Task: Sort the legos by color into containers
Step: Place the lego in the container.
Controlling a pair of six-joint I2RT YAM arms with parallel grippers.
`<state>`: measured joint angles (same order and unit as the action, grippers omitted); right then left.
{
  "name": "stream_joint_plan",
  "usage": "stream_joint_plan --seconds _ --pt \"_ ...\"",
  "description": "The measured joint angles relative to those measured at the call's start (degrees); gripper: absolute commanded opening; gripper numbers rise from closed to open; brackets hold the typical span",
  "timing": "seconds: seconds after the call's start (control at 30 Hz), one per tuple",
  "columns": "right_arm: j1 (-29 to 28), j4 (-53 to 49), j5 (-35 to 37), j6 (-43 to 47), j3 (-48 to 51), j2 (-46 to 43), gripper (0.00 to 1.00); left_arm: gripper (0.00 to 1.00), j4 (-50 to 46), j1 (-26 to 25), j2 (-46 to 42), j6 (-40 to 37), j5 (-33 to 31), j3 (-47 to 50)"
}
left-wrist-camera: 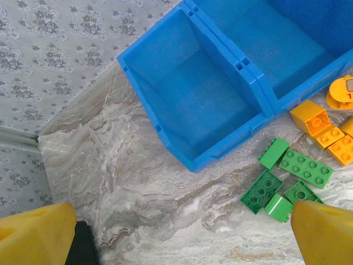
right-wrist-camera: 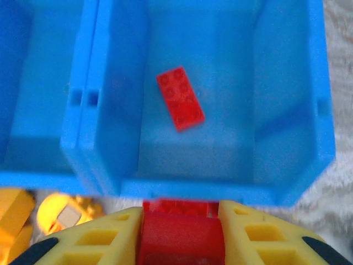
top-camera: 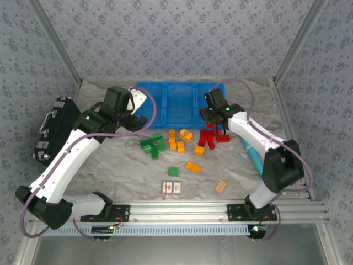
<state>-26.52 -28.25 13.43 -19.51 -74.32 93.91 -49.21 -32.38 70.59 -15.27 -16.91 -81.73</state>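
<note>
I see R gripper (right-wrist-camera: 182, 218) clamped on a red lego (right-wrist-camera: 181, 243) at the right blue bin (right-wrist-camera: 287, 182) edge; L gripper (left-wrist-camera: 182, 237) spread wide, empty.

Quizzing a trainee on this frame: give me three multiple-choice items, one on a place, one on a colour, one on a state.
1. The loose red brick lies: A on the table; B in the right bin; C in the left bin.
2. The brick in the right gripper is: A green; B orange; C red.
3. The left gripper is: A open; B shut on a brick; C shut on a card.
Key: B, blue walls surround it; C, red fills its grip; A, its fingers stand far apart.
</note>
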Motion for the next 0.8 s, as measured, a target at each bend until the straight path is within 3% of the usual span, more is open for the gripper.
stream_joint_plan --seconds 0.37,0.43,0.53,0.57,0.8 --pt "1.5 4.5 5.3 4.4 -10.9 21.5 0.41 1.0 1.3 0.0 -0.2 1.9 -0.5 4.1" --pt "1.8 4.7 5.3 4.4 -11.4 22.1 0.44 1.0 1.1 0.0 -0.3 2.3 -0.5 4.7" --pt "2.4 5.0 5.4 4.9 -12.2 22.1 0.64 1.0 1.0 0.0 -0.3 2.5 -0.5 4.8" --pt "2.6 5.3 5.2 5.1 -12.2 22.1 0.66 1.0 1.0 0.0 -0.3 2.7 -0.4 4.8" --pt "3.2 6.0 3.5 5.9 -12.1 20.7 0.68 1.0 1.0 -0.5 -0.3 2.9 -0.3 4.8"
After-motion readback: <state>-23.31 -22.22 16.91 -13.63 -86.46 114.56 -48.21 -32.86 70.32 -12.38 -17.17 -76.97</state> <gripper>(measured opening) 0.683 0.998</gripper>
